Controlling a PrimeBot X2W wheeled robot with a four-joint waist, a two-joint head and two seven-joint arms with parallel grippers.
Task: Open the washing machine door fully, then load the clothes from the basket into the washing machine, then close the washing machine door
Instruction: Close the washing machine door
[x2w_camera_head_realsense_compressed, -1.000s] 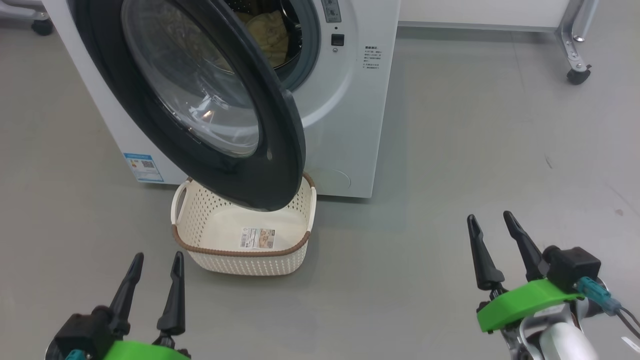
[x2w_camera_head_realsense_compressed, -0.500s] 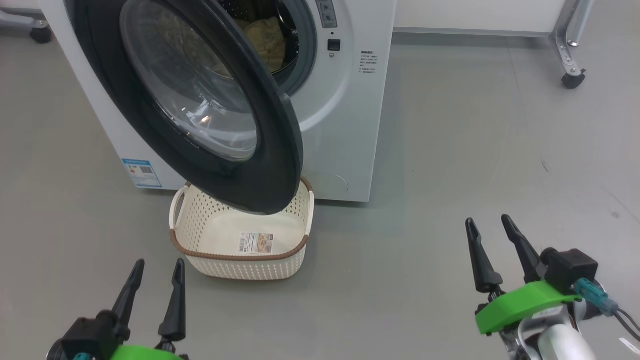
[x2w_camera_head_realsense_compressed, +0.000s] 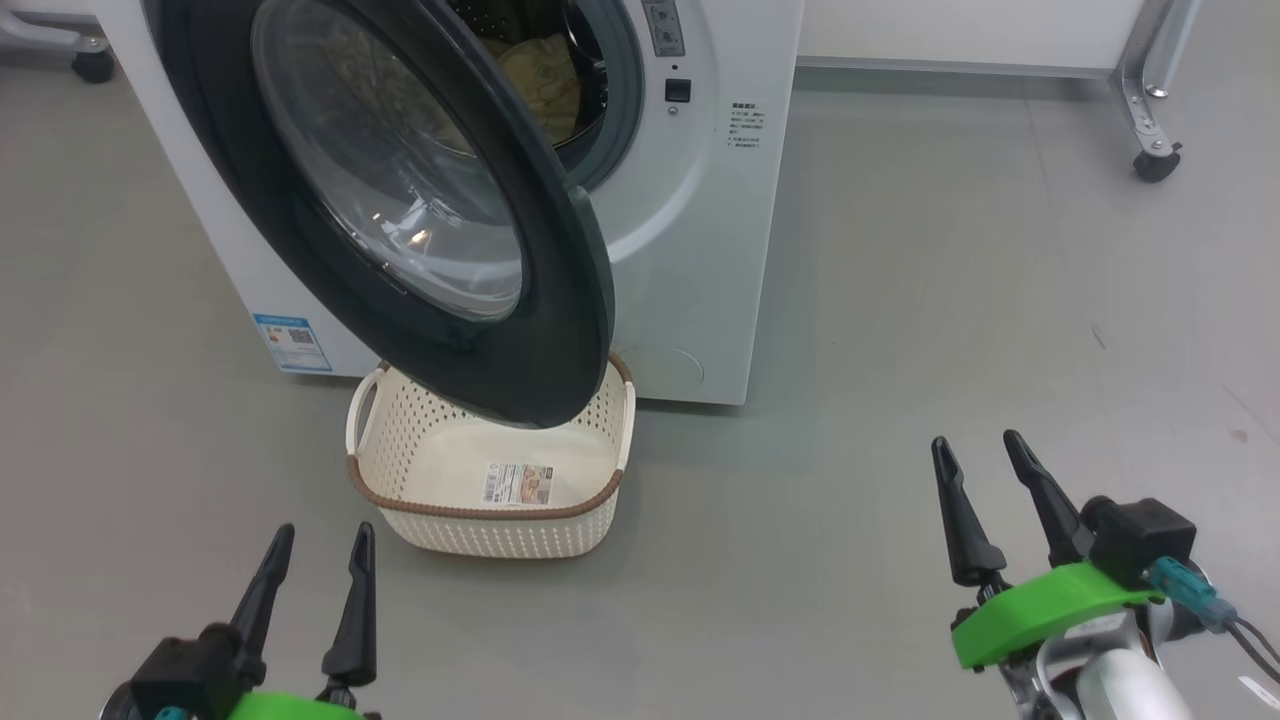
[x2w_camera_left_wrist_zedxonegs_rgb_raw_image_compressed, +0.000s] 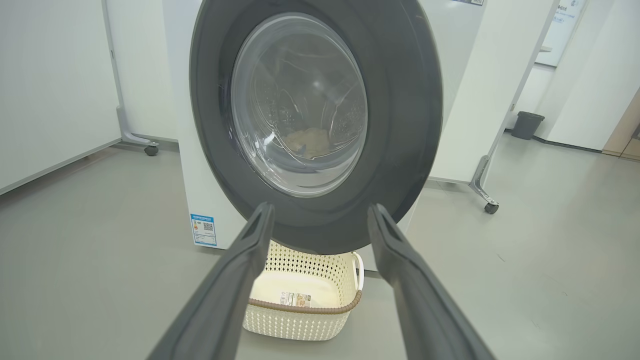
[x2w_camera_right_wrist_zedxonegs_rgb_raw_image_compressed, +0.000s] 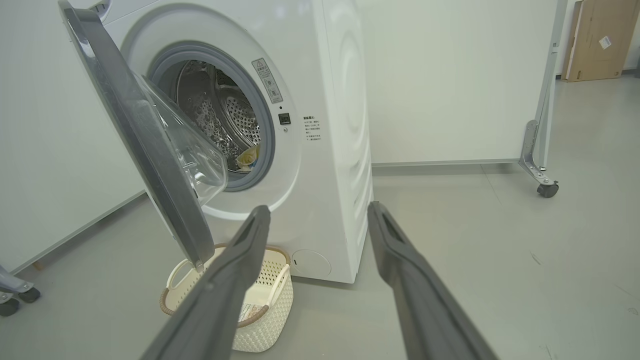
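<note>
The basket (x2w_camera_head_realsense_compressed: 500, 535) sits just before the washing machine (x2w_camera_head_realsense_compressed: 700, 230), beneath the washing machine door (x2w_camera_head_realsense_compressed: 330, 270); the clothes (x2w_camera_head_realsense_compressed: 545, 85) lie inside the washing machine.

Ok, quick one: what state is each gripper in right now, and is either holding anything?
Left gripper: open, holding nothing.
Right gripper: open, holding nothing.

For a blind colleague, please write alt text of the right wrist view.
A white washing machine stands with its door open and cream clothes low in the steel drum. A cream basket sits on the floor under the door, beyond the open right gripper.
</note>
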